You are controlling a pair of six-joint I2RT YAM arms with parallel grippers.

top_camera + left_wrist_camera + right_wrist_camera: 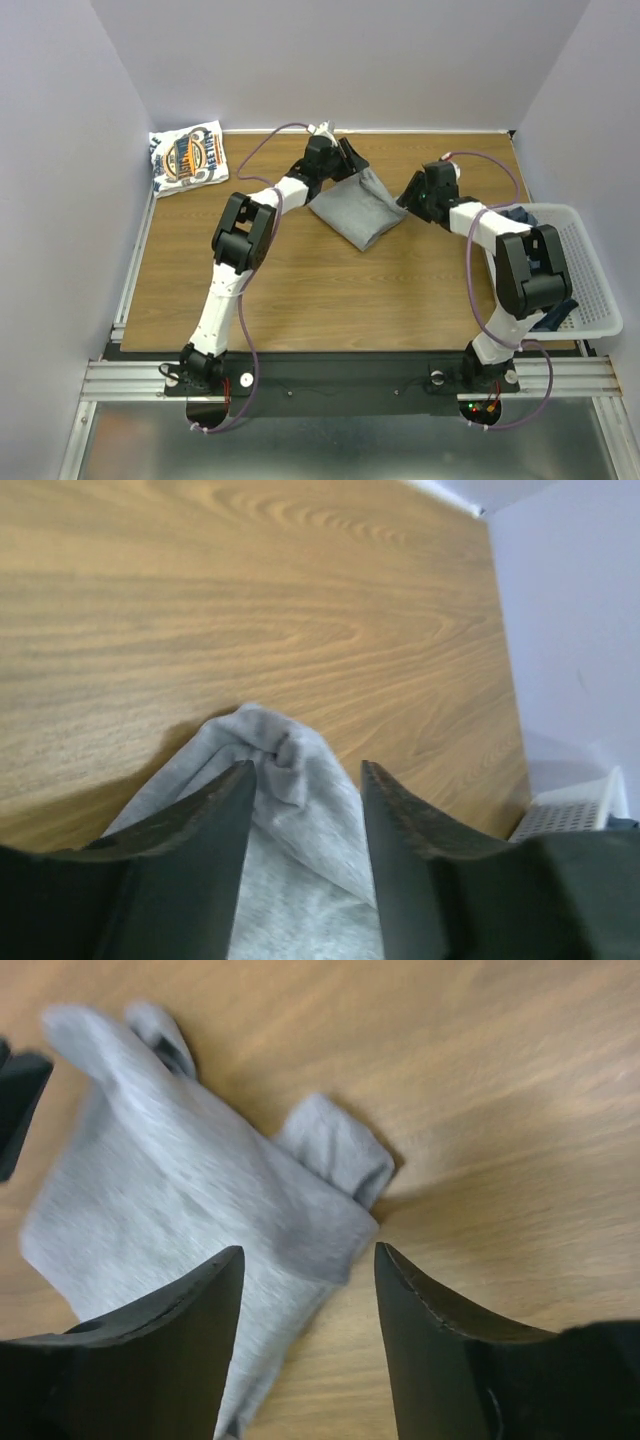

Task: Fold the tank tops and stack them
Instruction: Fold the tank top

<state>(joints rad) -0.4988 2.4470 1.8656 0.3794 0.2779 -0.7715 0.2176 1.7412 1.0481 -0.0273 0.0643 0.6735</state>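
Observation:
The light heather grey tank top (358,208) lies partly folded at the middle back of the table. My left gripper (345,162) is open over its far left corner; in the left wrist view the bunched corner (282,752) lies between my spread fingers (305,775). My right gripper (408,197) is open at the cloth's right edge; the right wrist view shows the folded edge (300,1220) under the gap between its fingers (308,1255). The white printed tank top (188,158) lies folded at the far left corner. Dark slate-blue tank tops (556,314) lie in the basket.
The white mesh basket (590,262) stands at the table's right edge, beside my right arm. Its corner shows in the left wrist view (575,805). Purple walls close the table on three sides. Bare wood table (300,290) lies in front of the grey top.

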